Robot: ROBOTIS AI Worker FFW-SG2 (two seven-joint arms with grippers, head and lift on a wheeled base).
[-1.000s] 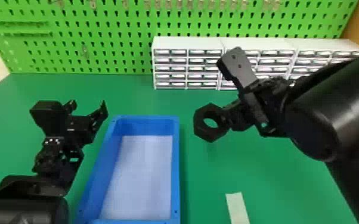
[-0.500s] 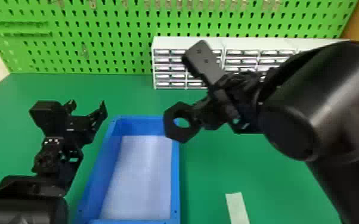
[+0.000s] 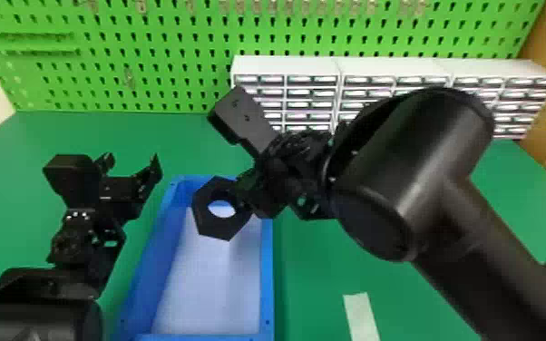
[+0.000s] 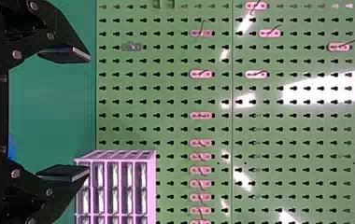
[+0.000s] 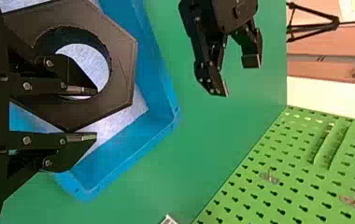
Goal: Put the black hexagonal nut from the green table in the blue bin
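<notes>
Over the far part of the blue bin (image 3: pixel 266 272) hangs the black hexagonal nut (image 3: pixel 204 216), held at its rim by my right gripper (image 3: pixel 240 195). Seen from the right wrist, the nut (image 5: pixel 119 60) has one finger of the right gripper (image 5: pixel 91 113) through its hole and the other outside its edge, with the bin (image 5: pixel 154 79) behind. My left gripper (image 3: pixel 131 165) is parked left of the bin, its fingers apart. In the left wrist view, the left gripper (image 4: pixel 66 113) stands open with nothing between its fingers.
White drawer cabinets (image 3: pixel 285 68) stand at the back of the green table (image 3: pixel 186 140), before a green pegboard (image 3: pixel 158 54). A pale strip (image 3: pixel 361 317) lies on the table right of the bin.
The right arm has moved left, carrying the nut from the table area right of the bin to above the bin. The left arm has kept still.
</notes>
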